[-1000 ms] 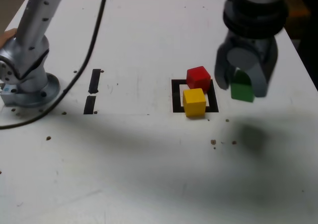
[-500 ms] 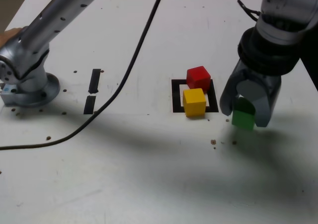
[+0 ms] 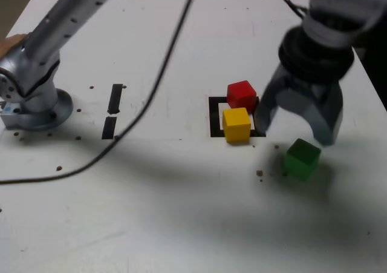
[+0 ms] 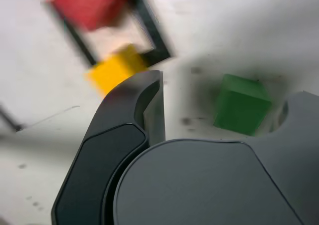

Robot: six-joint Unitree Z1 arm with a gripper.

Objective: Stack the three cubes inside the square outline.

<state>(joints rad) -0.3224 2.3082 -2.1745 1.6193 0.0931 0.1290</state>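
Hand: one, jaws spread, gripping nothing, over the counter. Green cube: one, clear of both fingers, outside the square outline, toward the exterior view's right and nearer its lower edge; whether fully settled, cannot tell. Red cube: one, across the outline's far side in the exterior view. Yellow cube: one, across the near side, just beside the red; contact between them uncertain. Stack: none formed. Step in hand, as judged: setting the green cube down apart from the others, now ungripped. Next move, as judged: square the open hand over the red cube, lower, close on opposite faces; a base cube also wants centring within the outline before stacking.
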